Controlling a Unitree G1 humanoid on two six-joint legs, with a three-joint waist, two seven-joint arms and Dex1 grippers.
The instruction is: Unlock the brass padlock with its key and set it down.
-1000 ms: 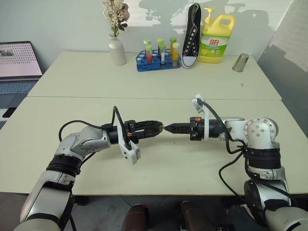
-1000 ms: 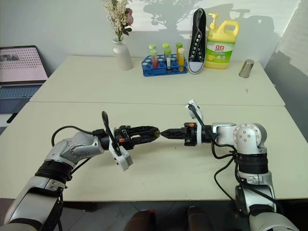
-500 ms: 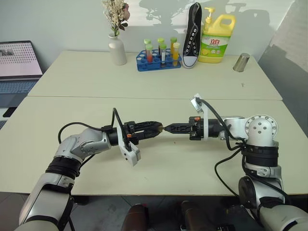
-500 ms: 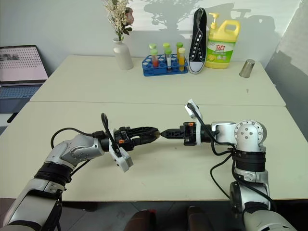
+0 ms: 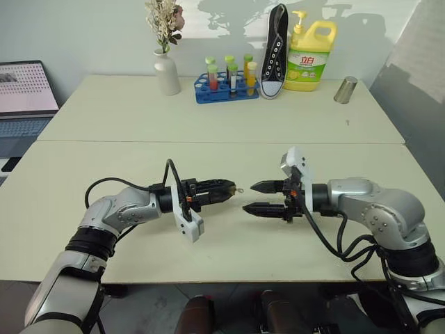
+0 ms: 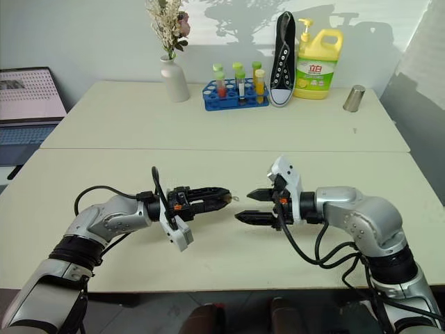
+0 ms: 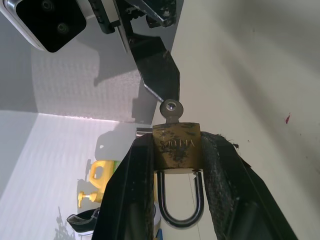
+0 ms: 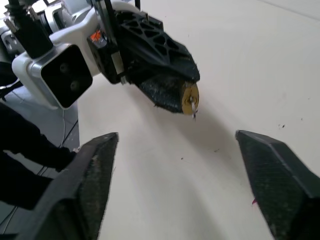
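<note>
Since the earlier frame the right gripper (image 5: 259, 197) has let go of the key (image 7: 171, 108) and spread wide, leaving it in the brass padlock (image 7: 176, 145) pinched by the left gripper (image 5: 228, 186) above the table (image 5: 208, 125), shackle apparently unreleased, not yet set down.

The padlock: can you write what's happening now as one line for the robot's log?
brass padlock: clamped in left tool, shackle seated | key: in lock | right tool: open, apart from key | padlock off table
</note>
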